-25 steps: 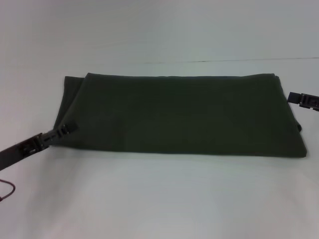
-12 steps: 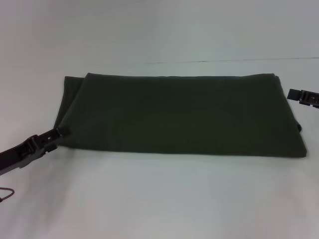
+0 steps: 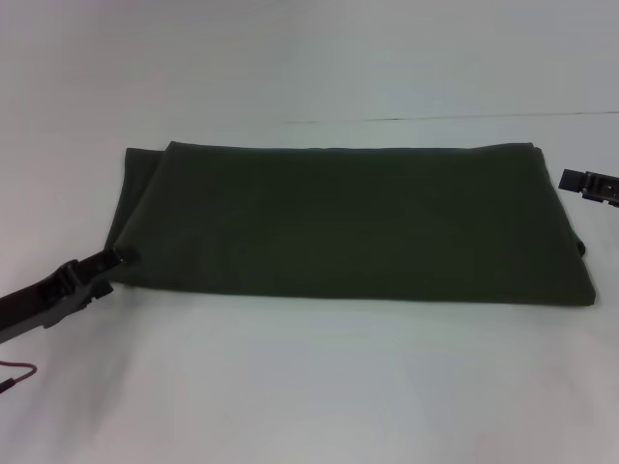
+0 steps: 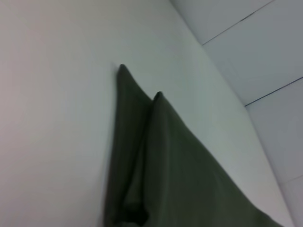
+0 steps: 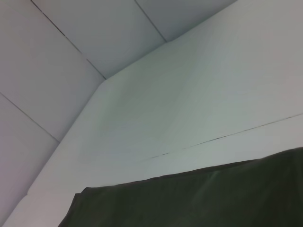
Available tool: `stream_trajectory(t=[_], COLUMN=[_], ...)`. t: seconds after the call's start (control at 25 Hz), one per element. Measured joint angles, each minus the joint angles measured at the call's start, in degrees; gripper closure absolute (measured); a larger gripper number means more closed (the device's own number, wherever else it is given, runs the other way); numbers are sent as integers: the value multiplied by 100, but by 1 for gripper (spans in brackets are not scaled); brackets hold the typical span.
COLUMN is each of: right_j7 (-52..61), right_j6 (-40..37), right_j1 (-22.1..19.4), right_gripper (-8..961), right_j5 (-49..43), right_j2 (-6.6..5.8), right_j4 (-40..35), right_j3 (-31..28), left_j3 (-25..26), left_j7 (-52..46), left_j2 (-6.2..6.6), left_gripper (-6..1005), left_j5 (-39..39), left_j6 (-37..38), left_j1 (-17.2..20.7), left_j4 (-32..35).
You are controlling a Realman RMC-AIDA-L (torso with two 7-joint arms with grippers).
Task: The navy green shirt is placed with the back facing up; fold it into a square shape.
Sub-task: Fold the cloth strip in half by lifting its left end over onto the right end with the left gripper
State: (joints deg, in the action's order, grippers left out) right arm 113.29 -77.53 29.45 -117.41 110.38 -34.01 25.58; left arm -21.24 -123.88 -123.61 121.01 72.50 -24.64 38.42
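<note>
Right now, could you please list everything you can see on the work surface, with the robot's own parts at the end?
Navy green shirt: one, dark olive green, folded into a wide rectangle, lying flat in the middle of the table.
Table: one, white, under the shirt.
Cable: one, dark reddish, thin, at the near left edge of the head view.
Left end effector: one, black, at the shirt's near left corner.
Right end effector: one, black, beside the shirt's far right edge.

White table (image 3: 309, 387) under everything; pale panelled wall (image 5: 71, 47) behind (thin dark seams).
</note>
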Motion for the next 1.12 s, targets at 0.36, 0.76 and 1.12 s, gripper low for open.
stream_trajectory(t=[0.36, 0.76, 1.12], right_j7=[0, 0, 0], right_j6=[65, 70, 72], right_j1=[0, 0, -14], right_gripper=[225, 225, 225], right_j5=[0, 7, 26], right_j2=[0, 0, 0], right_j4=[15, 4, 0], right_j3=[3, -18, -20], left_j3=[-66, -132, -143], left_j7=[26, -6, -20], left_j2=[47, 60, 101], left_gripper=[123, 124, 124], left_j5=[164, 227, 343], left_j6=[-350, -570, -716], left_j1=[-138, -166, -289], left_j4=[-213, -227, -337])
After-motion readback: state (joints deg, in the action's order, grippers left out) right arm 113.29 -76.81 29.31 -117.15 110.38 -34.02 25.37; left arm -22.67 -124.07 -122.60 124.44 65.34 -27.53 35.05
